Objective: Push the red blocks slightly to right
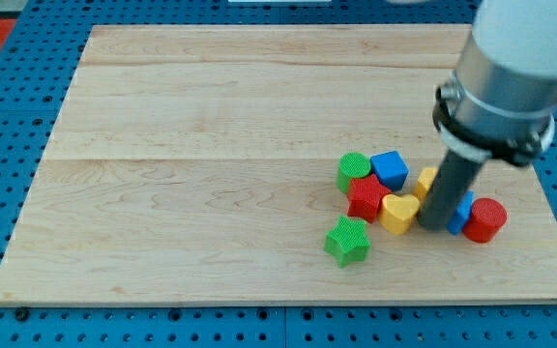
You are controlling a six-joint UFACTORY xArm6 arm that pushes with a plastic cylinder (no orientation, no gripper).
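Two red blocks lie at the view's lower right of the wooden board: a red star-shaped block and a red cylinder. My tip stands between them, right of a yellow heart block and touching or very near it. A blue block is partly hidden behind the rod, just left of the red cylinder. A yellow block shows at the rod's left edge.
A green cylinder and a blue cube sit above the red star. A green star block lies apart, below the cluster. The board's right edge is close to the red cylinder.
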